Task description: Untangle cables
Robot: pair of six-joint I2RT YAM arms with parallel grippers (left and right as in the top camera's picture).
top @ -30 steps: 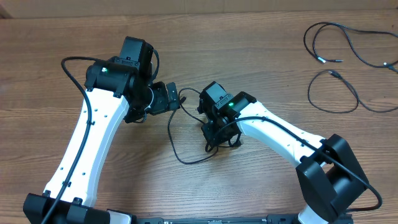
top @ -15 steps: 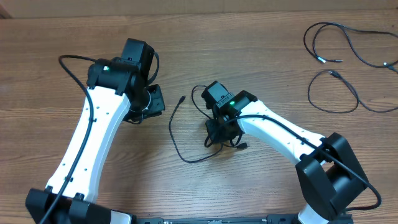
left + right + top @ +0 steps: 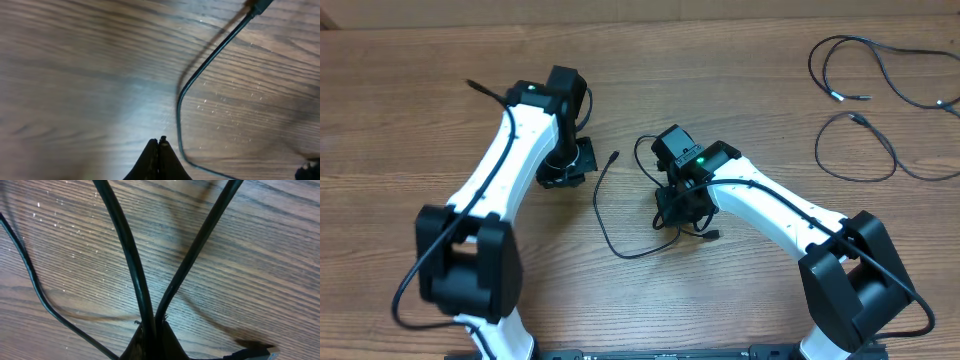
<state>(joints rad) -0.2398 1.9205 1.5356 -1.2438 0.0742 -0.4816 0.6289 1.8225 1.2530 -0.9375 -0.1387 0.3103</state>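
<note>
Two loose cables [image 3: 818, 150] lie at the far right of the wood table [image 3: 400, 60], well apart from both arms. The tangled cable [image 3: 597, 205] sits at centre, its free run lying near-to-far just right of the left gripper [image 3: 160, 144] before hooking right into the right gripper [image 3: 151, 330]. The left gripper's fingers are pressed together on nothing, beside the cord but not touching it. The right gripper pinches a bunch of cord strands, and the plug tip [image 3: 613, 157] at the far end lies nearest the left arm [image 3: 505, 170], which looks best placed to take it.
</note>
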